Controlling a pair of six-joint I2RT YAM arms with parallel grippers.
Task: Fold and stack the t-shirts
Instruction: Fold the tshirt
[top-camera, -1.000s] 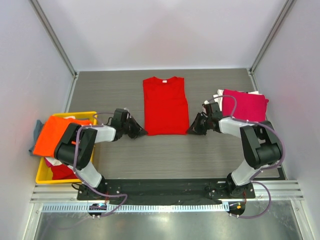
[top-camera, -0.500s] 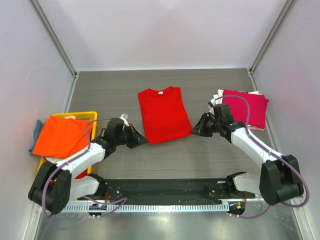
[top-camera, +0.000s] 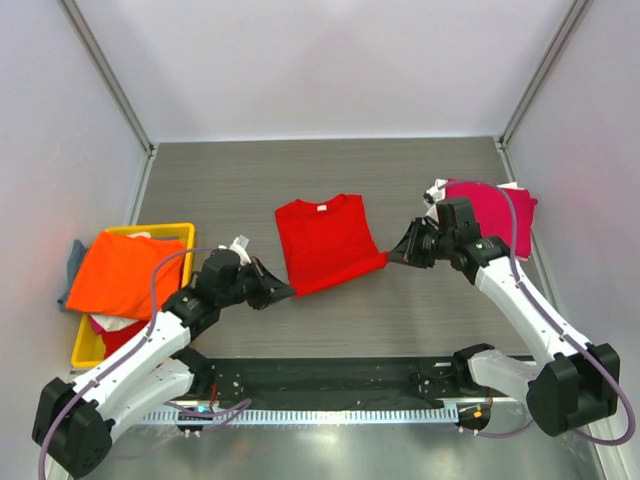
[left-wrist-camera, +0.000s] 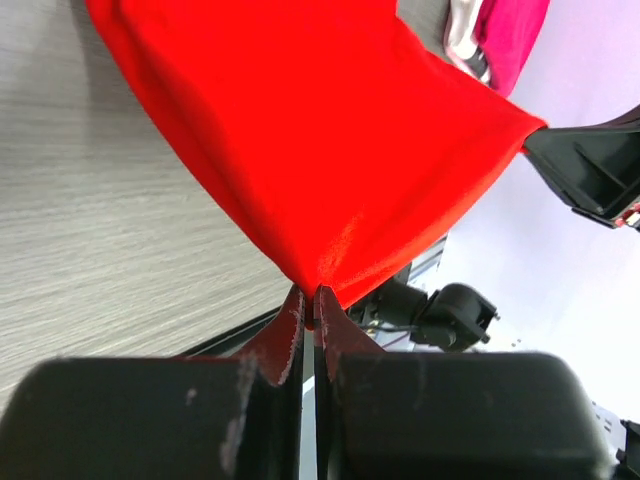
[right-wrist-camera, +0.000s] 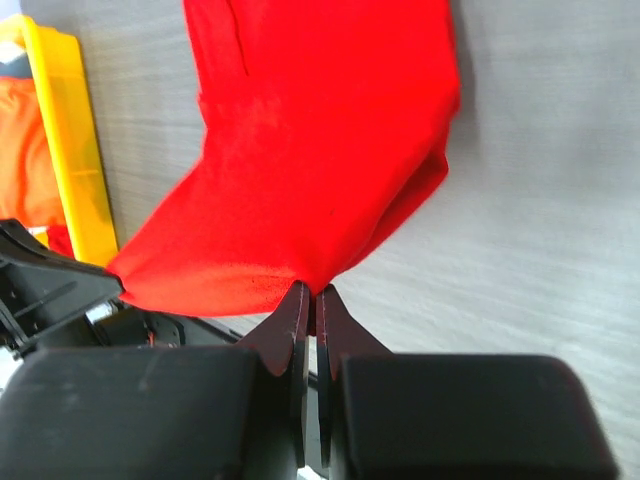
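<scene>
Top view: the red t-shirt lies mid-desk, collar toward the far edge, near hem raised between the left hand and right hand.
Left wrist: the left hand is clamped on one hem corner.
Right wrist: the right hand pinches the other corner, and the shirt's length runs away from both.

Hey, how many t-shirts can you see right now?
About 8 that show: the red shirt mid-table; a magenta shirt on a white shirt at the right; an orange shirt over a second red shirt in the yellow crate, with a white, a magenta and a blue one there too. More may be hidden in those piles.
</scene>
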